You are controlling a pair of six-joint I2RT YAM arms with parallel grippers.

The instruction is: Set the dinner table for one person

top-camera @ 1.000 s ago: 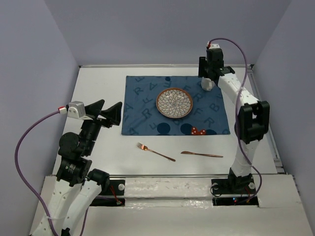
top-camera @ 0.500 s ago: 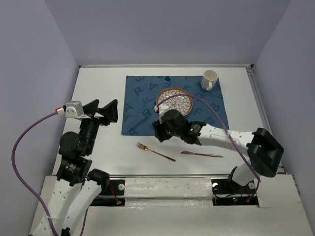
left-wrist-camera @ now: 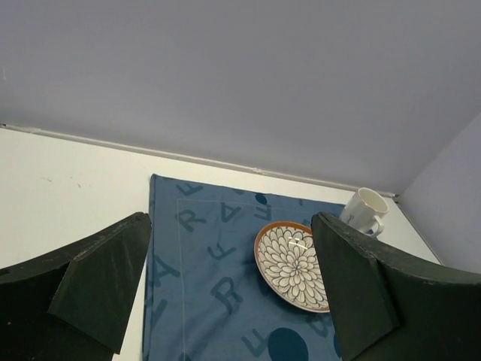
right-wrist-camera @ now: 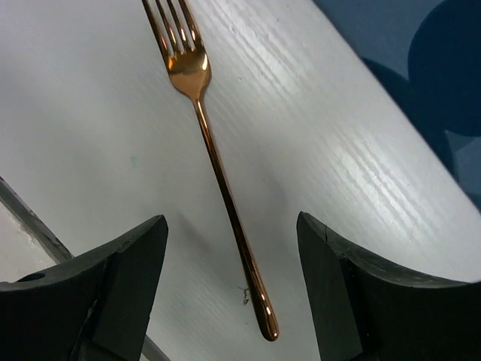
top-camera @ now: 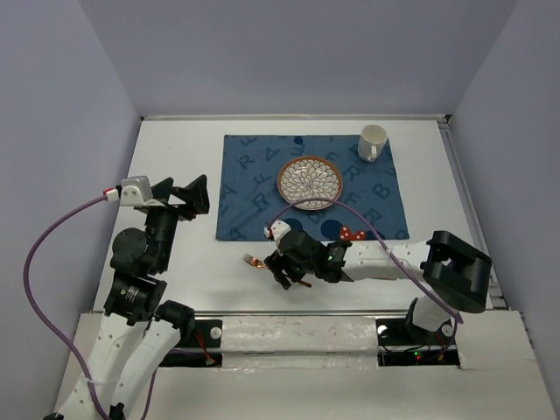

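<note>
The dinner table fills the enclosure beneath both arms; a blue placemat toward its far edge holds a plate and a white mug. Near the front edge the right gripper spreads its jaws wide either side of a copper fork handle, gripping nothing, while the left gripper, by the left edge, gapes wide and empty.

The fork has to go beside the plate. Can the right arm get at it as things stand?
Probably yes: the right gripper hangs open directly over the fork, with nothing lying between them.
</note>
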